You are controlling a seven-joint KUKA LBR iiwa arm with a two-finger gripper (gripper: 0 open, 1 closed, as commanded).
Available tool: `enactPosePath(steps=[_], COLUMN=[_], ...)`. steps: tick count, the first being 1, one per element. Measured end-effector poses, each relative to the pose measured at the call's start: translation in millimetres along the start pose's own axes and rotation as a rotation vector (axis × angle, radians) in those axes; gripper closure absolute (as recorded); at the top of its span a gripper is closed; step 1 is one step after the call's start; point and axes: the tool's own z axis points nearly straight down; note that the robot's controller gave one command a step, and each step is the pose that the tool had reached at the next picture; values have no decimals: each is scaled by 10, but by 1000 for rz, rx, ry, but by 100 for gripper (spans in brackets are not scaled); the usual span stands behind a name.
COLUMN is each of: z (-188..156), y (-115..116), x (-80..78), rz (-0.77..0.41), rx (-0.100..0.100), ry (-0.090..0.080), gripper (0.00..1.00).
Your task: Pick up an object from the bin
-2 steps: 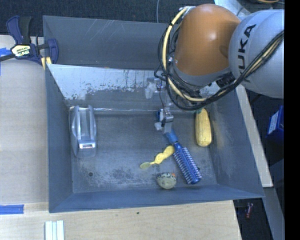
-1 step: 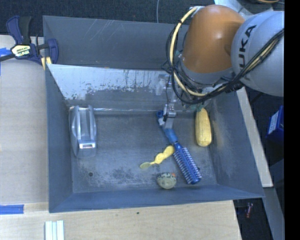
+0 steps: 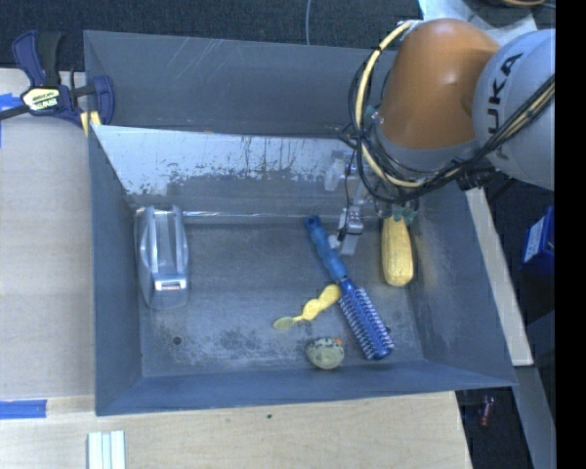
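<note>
The arm comes in from the right, its orange-capped wrist hanging over the back right part of the bin [image 3: 225, 86]. The gripper [image 3: 351, 221] is down near the back wall, just above and beside the top end of the brush's handle; from here I cannot tell whether it is wide, narrow or touching the handle. The blue brush [image 3: 346, 285] lies slantwise on the floor right of centre, handle toward the back, bristle head toward the front right corner. A yellow corn cob [image 3: 397, 252] lies just right of the gripper, pointing front to back. A small yellow scrap [image 3: 313, 310] sits against the brush's left side, with a round mottled ball [image 3: 325, 353] near the front wall below it. A clear plastic piece [image 3: 163, 252] lies well apart on the left.
</note>
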Motion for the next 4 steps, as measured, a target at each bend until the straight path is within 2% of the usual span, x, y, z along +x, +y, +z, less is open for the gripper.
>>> enactPosePath(steps=[1, 2, 3, 4], z=[210, 423, 632, 828], y=[-388, -917, -1016, -1004], x=[60, 621, 816, 951], rz=[-290, -103, -456, -690], rx=[-1, 0, 2, 3], ry=[-3, -2, -10, -10], gripper=[0, 0, 0, 0])
